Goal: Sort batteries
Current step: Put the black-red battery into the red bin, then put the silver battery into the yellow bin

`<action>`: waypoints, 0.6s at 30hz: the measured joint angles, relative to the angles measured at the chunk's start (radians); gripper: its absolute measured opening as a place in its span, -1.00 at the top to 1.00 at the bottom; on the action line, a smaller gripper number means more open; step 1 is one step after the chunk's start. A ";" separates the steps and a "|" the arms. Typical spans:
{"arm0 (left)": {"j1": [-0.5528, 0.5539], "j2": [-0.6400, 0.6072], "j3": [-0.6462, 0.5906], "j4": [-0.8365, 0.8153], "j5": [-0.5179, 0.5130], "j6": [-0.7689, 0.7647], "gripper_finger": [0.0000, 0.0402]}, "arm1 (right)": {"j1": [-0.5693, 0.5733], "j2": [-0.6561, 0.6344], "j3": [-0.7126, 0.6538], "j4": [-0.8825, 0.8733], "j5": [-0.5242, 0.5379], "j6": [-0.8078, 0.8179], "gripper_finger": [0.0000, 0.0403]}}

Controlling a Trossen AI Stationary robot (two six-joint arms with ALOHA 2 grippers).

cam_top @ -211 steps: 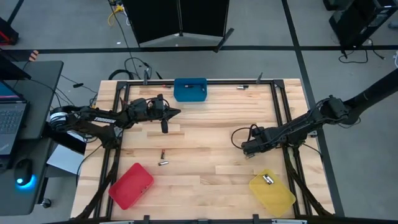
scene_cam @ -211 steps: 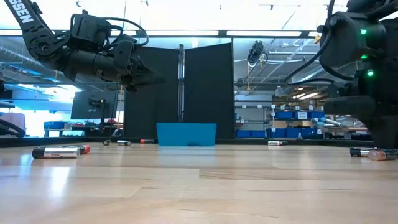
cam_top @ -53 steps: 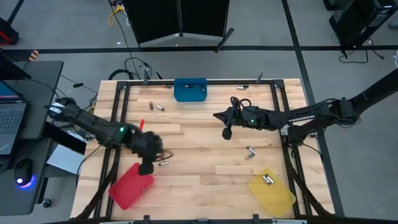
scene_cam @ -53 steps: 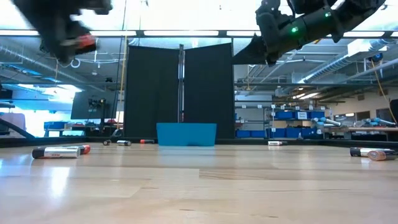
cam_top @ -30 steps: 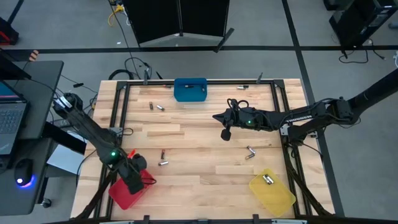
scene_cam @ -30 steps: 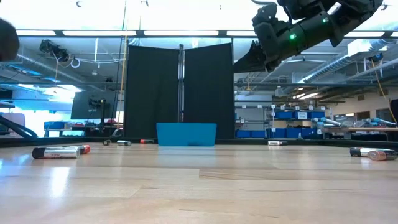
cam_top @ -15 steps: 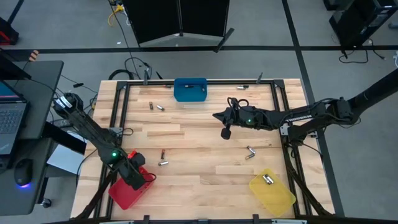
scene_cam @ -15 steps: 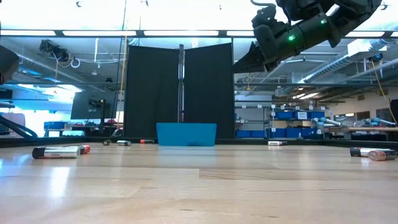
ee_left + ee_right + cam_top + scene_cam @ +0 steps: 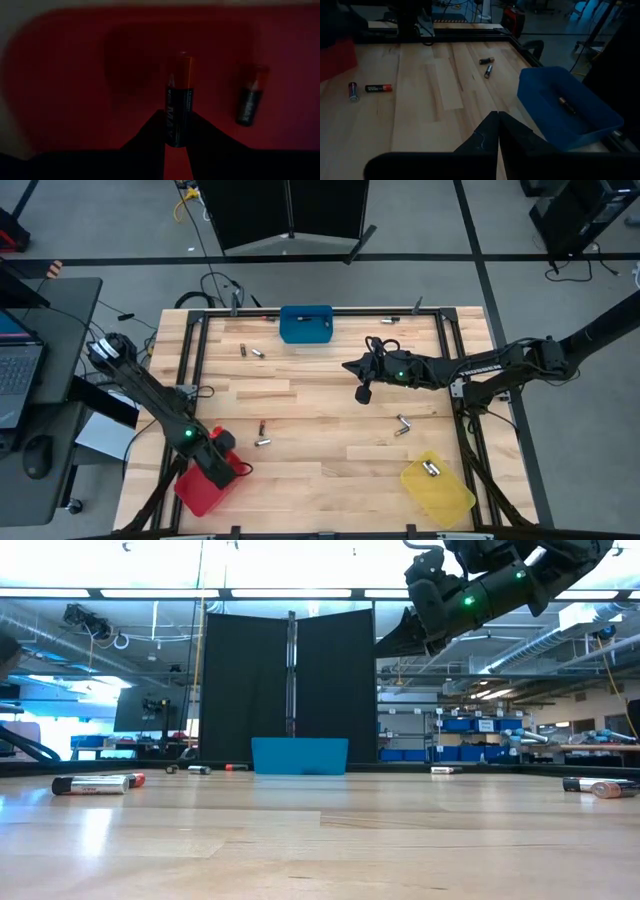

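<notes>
A battery (image 9: 178, 100) is pinched by the left tool (image 9: 176, 131) over the red bin (image 9: 197, 492). It should be released low, beside the one already inside. The right tool (image 9: 498, 126) is pressed together, waiting.

The low view looked level across the pale wooden table (image 9: 320, 840) toward a black folding screen (image 9: 288, 690) in the room behind. A blue bin (image 9: 299, 756) sat at the far edge of the table, in front of that screen. On the left lay a silvery battery (image 9: 90, 785) on its side, with a red-tipped battery (image 9: 128, 780) just behind it. Farther back, small batteries (image 9: 200, 769) lay left of the bin, and another small battery (image 9: 442, 770) lay to its right. At the right edge lay a dark battery (image 9: 580, 784) and a copper-ended battery (image 9: 608, 789) close together. The right arm (image 9: 500, 585) hung high at upper right, a green light glowing on it, and its hand (image 9: 385, 643) pointed left above the table, with nothing visible in it.
</notes>
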 joint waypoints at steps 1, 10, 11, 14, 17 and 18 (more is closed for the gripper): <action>0.000 0.016 -0.001 0.017 0.004 -0.002 0.72 | 0.000 0.000 0.000 0.000 0.000 0.000 0.89; 0.001 0.078 0.008 0.033 0.033 -0.036 0.71 | 0.000 -0.001 0.000 0.000 0.000 -0.006 0.92; 0.001 0.080 0.011 0.031 0.033 -0.036 0.66 | 0.000 -0.001 0.000 0.000 0.000 -0.006 0.90; 0.001 0.082 0.029 0.023 0.032 -0.036 0.43 | 0.000 -0.001 0.000 0.000 0.000 -0.007 0.88; 0.000 0.082 0.056 -0.015 0.017 -0.037 0.27 | 0.000 -0.001 0.000 0.000 0.000 -0.008 0.90; 0.000 0.082 0.067 -0.037 0.012 -0.036 0.24 | 0.000 -0.001 0.000 0.000 0.000 -0.008 0.92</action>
